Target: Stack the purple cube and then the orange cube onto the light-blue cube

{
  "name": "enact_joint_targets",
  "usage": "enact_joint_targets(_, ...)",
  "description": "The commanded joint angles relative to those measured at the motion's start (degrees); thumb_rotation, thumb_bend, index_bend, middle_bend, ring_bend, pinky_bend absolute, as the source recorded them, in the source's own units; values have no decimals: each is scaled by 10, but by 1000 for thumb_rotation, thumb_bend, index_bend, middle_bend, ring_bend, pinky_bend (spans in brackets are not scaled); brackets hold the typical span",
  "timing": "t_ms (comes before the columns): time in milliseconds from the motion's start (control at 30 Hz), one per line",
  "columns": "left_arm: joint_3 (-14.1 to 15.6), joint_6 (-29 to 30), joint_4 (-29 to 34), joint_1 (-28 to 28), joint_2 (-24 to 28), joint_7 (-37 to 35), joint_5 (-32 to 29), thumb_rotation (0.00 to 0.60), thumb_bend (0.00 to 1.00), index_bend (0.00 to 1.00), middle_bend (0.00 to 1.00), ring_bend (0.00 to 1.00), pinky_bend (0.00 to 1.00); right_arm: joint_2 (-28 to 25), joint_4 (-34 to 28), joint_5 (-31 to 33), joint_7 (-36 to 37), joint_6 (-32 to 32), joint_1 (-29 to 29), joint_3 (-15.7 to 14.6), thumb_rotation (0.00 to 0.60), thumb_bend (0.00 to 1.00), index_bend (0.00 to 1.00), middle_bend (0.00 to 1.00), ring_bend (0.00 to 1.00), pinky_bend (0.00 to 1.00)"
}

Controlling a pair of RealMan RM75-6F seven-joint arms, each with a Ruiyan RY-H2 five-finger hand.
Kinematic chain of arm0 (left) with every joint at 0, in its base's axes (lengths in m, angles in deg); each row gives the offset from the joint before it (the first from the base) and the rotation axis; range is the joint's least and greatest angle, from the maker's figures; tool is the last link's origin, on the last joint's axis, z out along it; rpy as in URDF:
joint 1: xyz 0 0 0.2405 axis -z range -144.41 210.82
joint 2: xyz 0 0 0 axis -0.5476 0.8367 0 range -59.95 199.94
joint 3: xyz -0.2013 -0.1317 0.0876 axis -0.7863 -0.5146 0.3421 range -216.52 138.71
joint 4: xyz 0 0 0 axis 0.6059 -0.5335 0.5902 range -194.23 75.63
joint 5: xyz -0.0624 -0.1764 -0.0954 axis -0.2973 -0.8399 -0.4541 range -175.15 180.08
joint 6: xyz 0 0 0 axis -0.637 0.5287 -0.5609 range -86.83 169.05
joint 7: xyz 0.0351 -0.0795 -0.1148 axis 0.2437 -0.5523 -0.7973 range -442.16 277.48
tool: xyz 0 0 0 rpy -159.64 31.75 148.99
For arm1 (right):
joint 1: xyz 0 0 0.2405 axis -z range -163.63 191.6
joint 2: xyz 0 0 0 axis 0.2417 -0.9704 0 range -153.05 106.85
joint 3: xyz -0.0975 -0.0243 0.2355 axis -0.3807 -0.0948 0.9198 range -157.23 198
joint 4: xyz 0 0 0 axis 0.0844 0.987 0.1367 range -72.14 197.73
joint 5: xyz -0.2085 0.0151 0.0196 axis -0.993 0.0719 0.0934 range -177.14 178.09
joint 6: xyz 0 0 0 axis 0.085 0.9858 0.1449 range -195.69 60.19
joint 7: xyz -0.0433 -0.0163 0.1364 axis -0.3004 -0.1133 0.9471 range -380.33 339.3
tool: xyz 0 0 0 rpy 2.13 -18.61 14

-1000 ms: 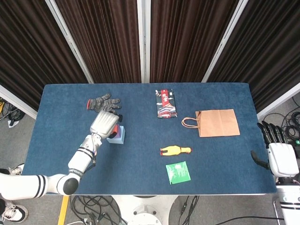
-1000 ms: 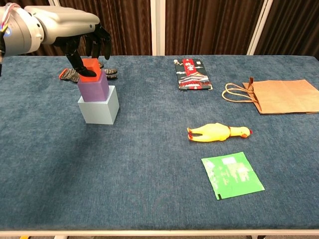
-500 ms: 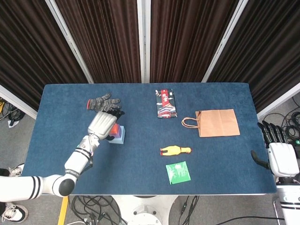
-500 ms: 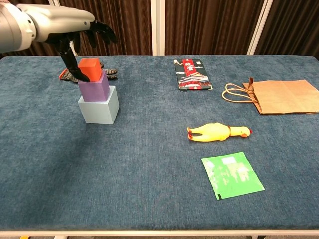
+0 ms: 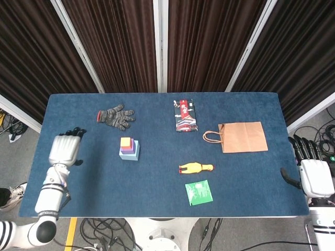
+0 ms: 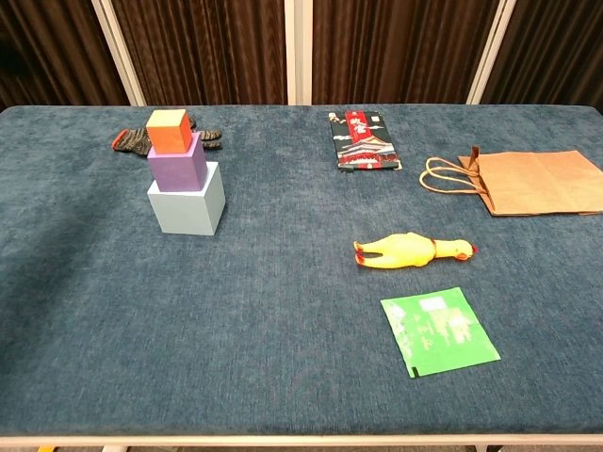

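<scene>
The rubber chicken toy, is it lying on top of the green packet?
No, in the chest view the yellow rubber chicken lies on the blue table apart from the green packet, which sits nearer the camera.

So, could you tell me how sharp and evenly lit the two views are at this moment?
Head view: sharp on the table, though the left hand is slightly motion-blurred; light is even, with no glare. Chest view: crisp on the orange cube, purple cube and light-blue cube, which cast only soft shadows; the curtains behind are dark.

dark pleated curtains (image 5: 120, 42); blue table (image 5: 157, 178)
</scene>
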Motion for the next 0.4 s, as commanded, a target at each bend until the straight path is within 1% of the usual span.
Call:
enact_joint_targets(33, 68, 46, -81, -85, -20, -101, 147, 600, 142, 266, 262, 233, 328, 1, -2, -1, -3, -3, -1, -2, 600, 240, 72, 40, 0, 0)
enact_joint_targets(67, 80, 63, -123, -105, -37, -130, 197, 600, 142, 266, 262, 226, 317, 1, -2, -1, -4, -5, -2, -2, 600, 238, 72, 39, 0, 0)
enact_joint_targets(100, 93, 91, -182, -129, -64, -168, 254, 600, 142, 266, 261, 222, 311, 2, -3, -1, -6, -7, -3, -3, 600, 236, 72, 39, 0, 0)
enact_joint_targets(133, 99, 109, -225, -146, -84, -195, 288, 600, 142, 264, 261, 222, 310, 3, -3, -1, -8, -9, -4, -4, 600, 235, 72, 39, 0, 0)
enact_joint_targets(200, 102, 134, -299, -176, -119, -249, 331, 600, 142, 252, 256, 220, 311, 6, -2, 0, -12, -12, -5, -4, 600, 234, 72, 39, 0, 0)
enact_joint_targets(300, 95, 148, -356, -200, -144, -296, 362, 600, 142, 221, 246, 209, 310, 9, -2, 1, -18, -13, -7, -4, 600, 233, 72, 39, 0, 0)
enact_joint_targets(400, 88, 140, -372, -207, -144, -293, 376, 600, 142, 215, 244, 207, 303, 11, -1, 0, -21, -12, -8, -4, 600, 233, 72, 38, 0, 0)
